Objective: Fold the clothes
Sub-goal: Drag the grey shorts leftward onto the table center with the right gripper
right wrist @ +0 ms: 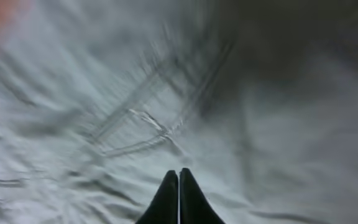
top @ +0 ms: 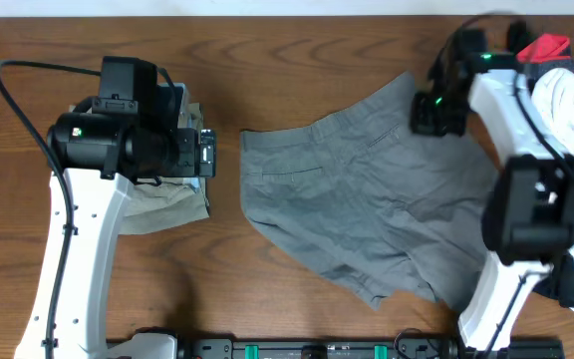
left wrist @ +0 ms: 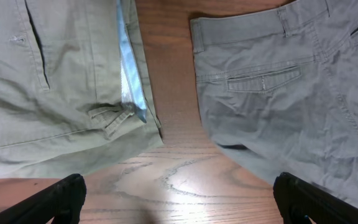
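Mid-grey shorts [top: 367, 199] lie spread flat in the middle of the table, with a back pocket showing in the left wrist view [left wrist: 291, 93]. Khaki-beige shorts [top: 167, 204] lie folded at the left under my left arm, and their pale lining [left wrist: 129, 74] shows along one edge. My left gripper [left wrist: 179, 190] is open and empty over bare wood between the two garments. My right gripper [right wrist: 179, 174] is shut with nothing seen between its fingers. It is over the grey shorts' far right corner [top: 431, 110]. That view is blurred.
A pile of other clothes, white, black and red [top: 566, 90], sits at the table's right edge behind my right arm. Bare wooden table [top: 267, 50] runs along the back and the front left.
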